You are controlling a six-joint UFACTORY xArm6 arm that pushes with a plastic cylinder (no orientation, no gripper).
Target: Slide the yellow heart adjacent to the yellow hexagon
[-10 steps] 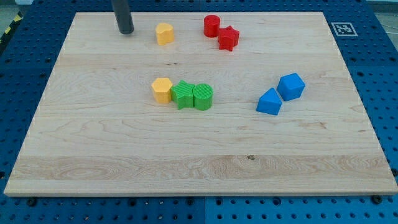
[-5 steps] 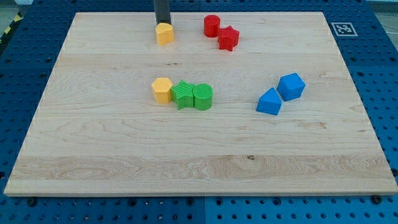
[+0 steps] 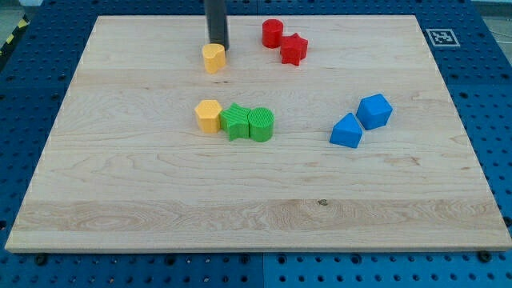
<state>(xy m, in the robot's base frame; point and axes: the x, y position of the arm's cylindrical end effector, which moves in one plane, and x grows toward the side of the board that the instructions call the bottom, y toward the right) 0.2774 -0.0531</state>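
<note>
Our tip touches the yellow heart from behind; no jaws on our rod. Yellow hexagon waits below. Off-center push = heart spins away, maybe hits the green blocks.

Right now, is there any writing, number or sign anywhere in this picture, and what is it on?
No words, numbers or brand names can be read.
One sign only: a black-and-white square marker, a coded pattern and not text, on the blue surface beside the wooden board, toward the view's top right.
</note>
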